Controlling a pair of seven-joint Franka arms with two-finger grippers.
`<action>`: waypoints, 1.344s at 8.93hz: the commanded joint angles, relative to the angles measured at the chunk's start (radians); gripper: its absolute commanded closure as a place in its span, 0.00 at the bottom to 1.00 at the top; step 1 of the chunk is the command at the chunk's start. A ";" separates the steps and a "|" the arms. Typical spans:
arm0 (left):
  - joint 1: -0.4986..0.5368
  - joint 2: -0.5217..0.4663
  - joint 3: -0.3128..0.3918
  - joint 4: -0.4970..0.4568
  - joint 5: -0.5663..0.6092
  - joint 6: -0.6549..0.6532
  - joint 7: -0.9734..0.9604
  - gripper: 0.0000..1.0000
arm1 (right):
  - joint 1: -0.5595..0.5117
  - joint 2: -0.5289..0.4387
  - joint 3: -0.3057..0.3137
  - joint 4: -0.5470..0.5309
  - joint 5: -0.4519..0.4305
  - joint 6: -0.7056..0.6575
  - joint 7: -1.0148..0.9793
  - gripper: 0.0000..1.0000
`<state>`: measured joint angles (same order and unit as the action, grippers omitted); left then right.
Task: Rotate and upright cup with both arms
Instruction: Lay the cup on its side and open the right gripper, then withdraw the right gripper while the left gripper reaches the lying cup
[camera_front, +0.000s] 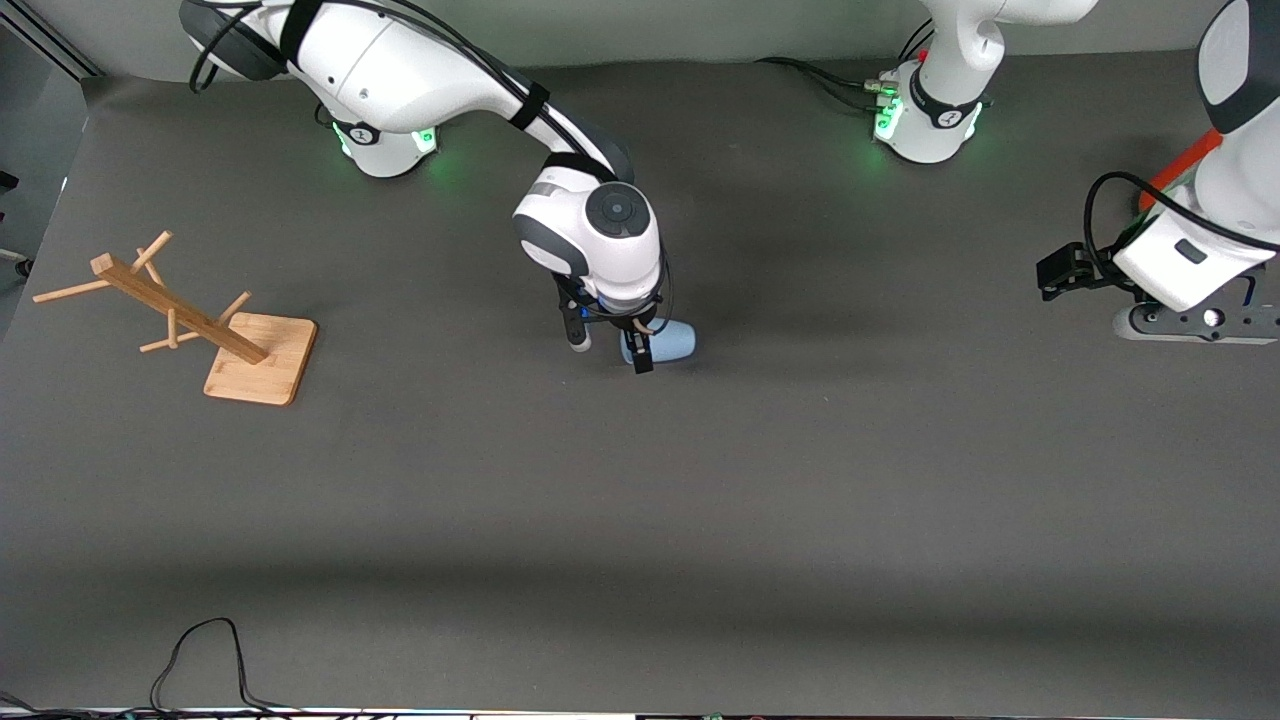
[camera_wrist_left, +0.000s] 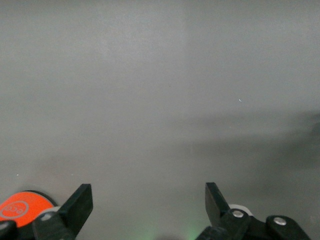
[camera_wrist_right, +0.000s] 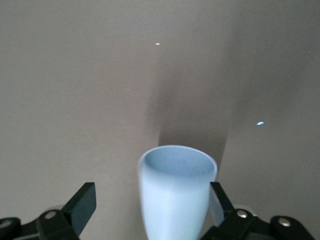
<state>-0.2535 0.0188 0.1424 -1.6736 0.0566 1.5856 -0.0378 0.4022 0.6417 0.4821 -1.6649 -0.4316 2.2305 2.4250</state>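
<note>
The pale blue cup (camera_front: 672, 341) lies on its side on the dark table mat near the middle. My right gripper (camera_front: 609, 351) is low over the table, open, with the cup below its fingers. In the right wrist view the cup (camera_wrist_right: 175, 195) lies below the fingers, touching neither, with its open rim pointing away from the wrist. My left gripper (camera_front: 1058, 272) waits in the air over the left arm's end of the table, open and empty (camera_wrist_left: 148, 200).
A wooden peg rack (camera_front: 205, 325) on a square base stands toward the right arm's end. A red-orange thing (camera_front: 1185, 165) (camera_wrist_left: 20, 207) is under the left arm. A black cable (camera_front: 200, 650) loops at the near edge.
</note>
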 joint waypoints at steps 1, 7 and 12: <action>-0.024 0.015 0.008 0.014 -0.004 0.011 -0.010 0.00 | -0.023 -0.103 -0.002 -0.006 0.008 -0.095 -0.155 0.00; -0.168 0.139 -0.026 0.110 -0.043 0.022 -0.122 0.00 | -0.042 -0.451 -0.471 -0.009 0.476 -0.358 -1.282 0.00; -0.376 0.609 -0.213 0.634 0.089 0.005 -0.537 0.00 | -0.042 -0.623 -0.724 -0.012 0.476 -0.584 -1.991 0.00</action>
<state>-0.5412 0.4829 -0.0821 -1.2551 0.0834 1.6294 -0.4892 0.3482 0.0563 -0.1945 -1.6513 0.0242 1.6594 0.5700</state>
